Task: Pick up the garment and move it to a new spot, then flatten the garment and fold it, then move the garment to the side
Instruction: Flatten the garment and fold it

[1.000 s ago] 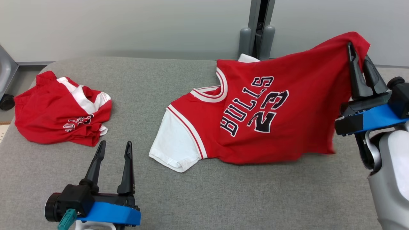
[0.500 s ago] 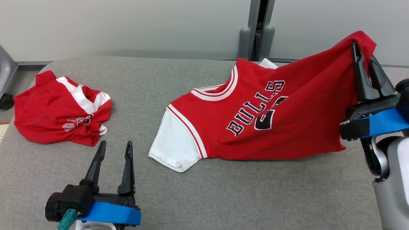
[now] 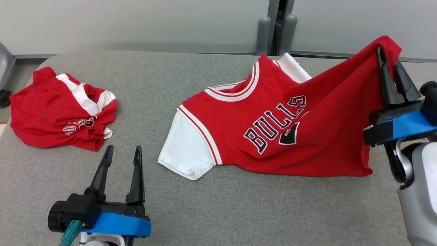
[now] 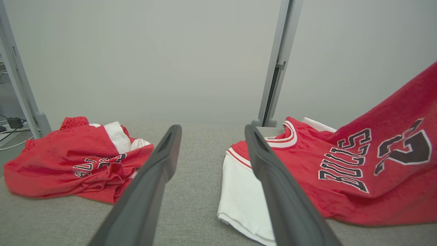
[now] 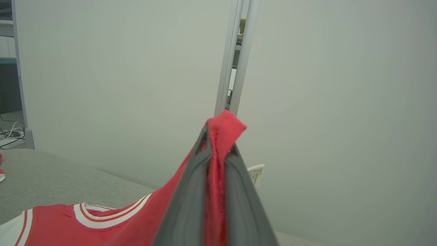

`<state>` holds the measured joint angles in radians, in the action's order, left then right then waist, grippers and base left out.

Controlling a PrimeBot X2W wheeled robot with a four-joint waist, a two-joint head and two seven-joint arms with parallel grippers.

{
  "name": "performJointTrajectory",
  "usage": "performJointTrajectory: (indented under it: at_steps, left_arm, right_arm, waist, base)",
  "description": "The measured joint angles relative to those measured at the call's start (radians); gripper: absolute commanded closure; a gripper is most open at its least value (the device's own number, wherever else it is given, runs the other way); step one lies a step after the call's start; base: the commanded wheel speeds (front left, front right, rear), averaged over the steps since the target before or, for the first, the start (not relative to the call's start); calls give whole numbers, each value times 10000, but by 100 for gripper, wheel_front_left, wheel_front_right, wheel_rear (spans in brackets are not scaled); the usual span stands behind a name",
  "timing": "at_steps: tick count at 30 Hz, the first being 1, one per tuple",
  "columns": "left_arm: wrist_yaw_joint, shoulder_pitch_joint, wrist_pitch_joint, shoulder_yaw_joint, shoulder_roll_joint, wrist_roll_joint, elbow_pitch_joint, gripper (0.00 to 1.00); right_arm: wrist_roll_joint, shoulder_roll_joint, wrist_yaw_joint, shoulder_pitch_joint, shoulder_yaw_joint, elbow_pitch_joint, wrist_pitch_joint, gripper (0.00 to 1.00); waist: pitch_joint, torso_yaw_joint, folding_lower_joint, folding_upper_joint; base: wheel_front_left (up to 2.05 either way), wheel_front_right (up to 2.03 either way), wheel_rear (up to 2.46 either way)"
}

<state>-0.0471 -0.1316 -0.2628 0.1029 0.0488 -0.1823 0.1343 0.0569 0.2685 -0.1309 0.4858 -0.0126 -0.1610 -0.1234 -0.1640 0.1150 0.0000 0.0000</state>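
Grey padded table (image 3: 218, 212), pale partition wall behind. On its right half: red Bulls jersey (image 3: 273, 136), collar and white sleeve lying on the surface, one hem corner raised and pinched between the closed fingers of the right gripper (image 3: 388, 58). Looks like the pick-up-and-move stage; flattening, folding and setting aside all left to do. Left gripper (image 3: 124, 150) low at the near edge, fingers spread, holding nothing. Second red garment (image 3: 61, 116), crumpled, far left, well apart, not in the way. Grey post (image 3: 264, 34) beyond the far edge.

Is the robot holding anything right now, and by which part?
Yes: the right gripper pinches the red jersey by a raised red edge far from its collar. The left gripper is open and empty.
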Motion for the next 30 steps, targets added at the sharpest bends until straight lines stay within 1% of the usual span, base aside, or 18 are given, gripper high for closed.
performJointTrajectory:
  at_steps: [4, 10, 20, 27, 28, 29, 30]
  left_arm:
    - [0, -124, 0, 33, 0, -4, -38, 0]
    - [0, -432, 0, 201, 0, -36, -88, 0]
    - [81, -1089, 0, 721, 2, -316, -144, 0]
    - [209, -1234, 0, 913, 2, -453, -159, 0]
    - [222, -1251, 0, 917, 2, -456, -171, 0]
    - [226, -1265, 0, 920, 2, -456, -176, 0]
    - [242, -1279, 0, 926, 0, -456, -176, 0]
  right_arm:
    - [-38, 86, 0, 475, -8, -568, -88, 100]
    - [-146, 351, 0, 1504, -146, -1854, -188, 100]
    - [-587, 941, 0, 3637, -205, -4723, -474, 100]
    - [-1011, 1011, -2, 4583, -73, -6918, -709, 100]
    - [-1028, 1007, -2, 4682, -44, -7212, -761, 32]
    - [-1087, 1003, 0, 4760, 0, -7446, -853, 0]
    - [-1095, 997, -2, 4833, 52, -7731, -894, 0]
  waist:
    - [-212, 64, 0, 0]
    - [-644, 262, 1, 0]
    - [-1511, 986, 2, 0]
    - [-1940, 1374, 2, 0]
    - [-1977, 1394, 2, 0]
    - [-2009, 1404, 2, 0]
    - [-2028, 1404, 2, 0]
  base:
    - [0, 0, 0]
    - [0, 0, 0]
    - [0, 0, 0]
    - [0, 0, 0]
    - [0, 0, 0]
    - [0, 0, 0]
    - [0, 0, 0]
